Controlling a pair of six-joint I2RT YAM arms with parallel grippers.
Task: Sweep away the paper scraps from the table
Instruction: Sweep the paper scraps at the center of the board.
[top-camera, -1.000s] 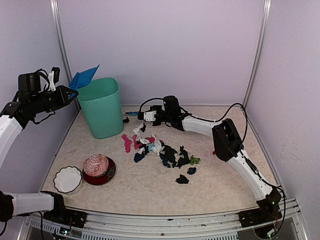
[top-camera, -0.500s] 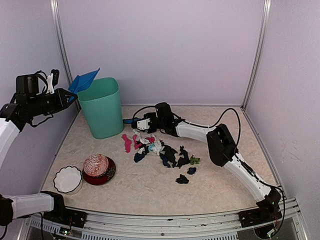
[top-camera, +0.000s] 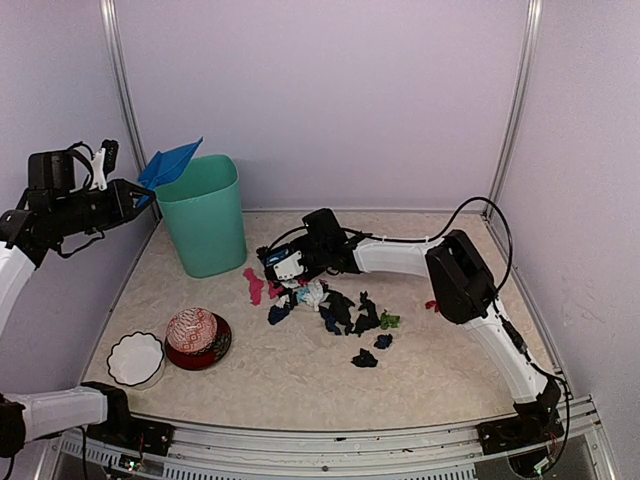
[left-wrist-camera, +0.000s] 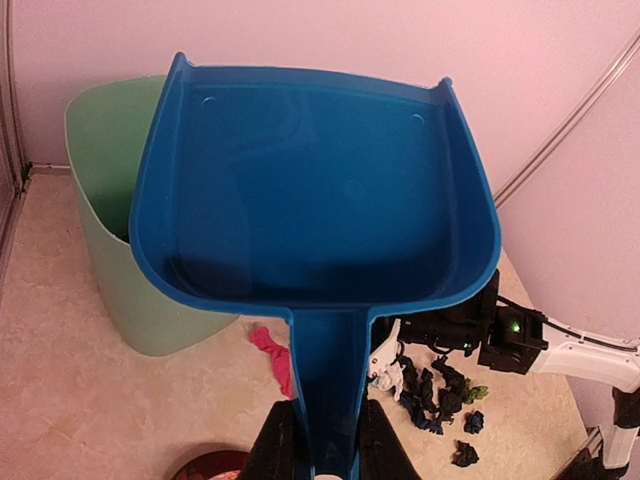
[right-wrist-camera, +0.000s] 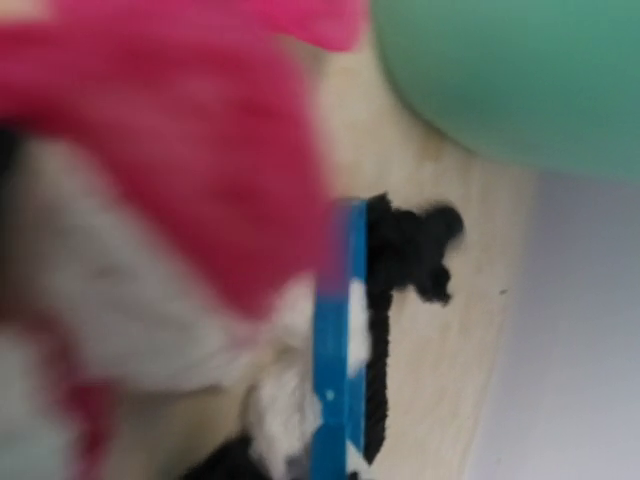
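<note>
Paper scraps lay clustered at desk ctr, w/ few strays apart. We judged them light, soft, scatter-prone: sweep, don't grip. Left pincer pinched dustpan handle; right pincer pinched brush.

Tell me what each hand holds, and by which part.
The left hand holds the blue dustpan by its handle. The right hand is shut, apparently on the small blue brush; where it grips is hidden.
</note>
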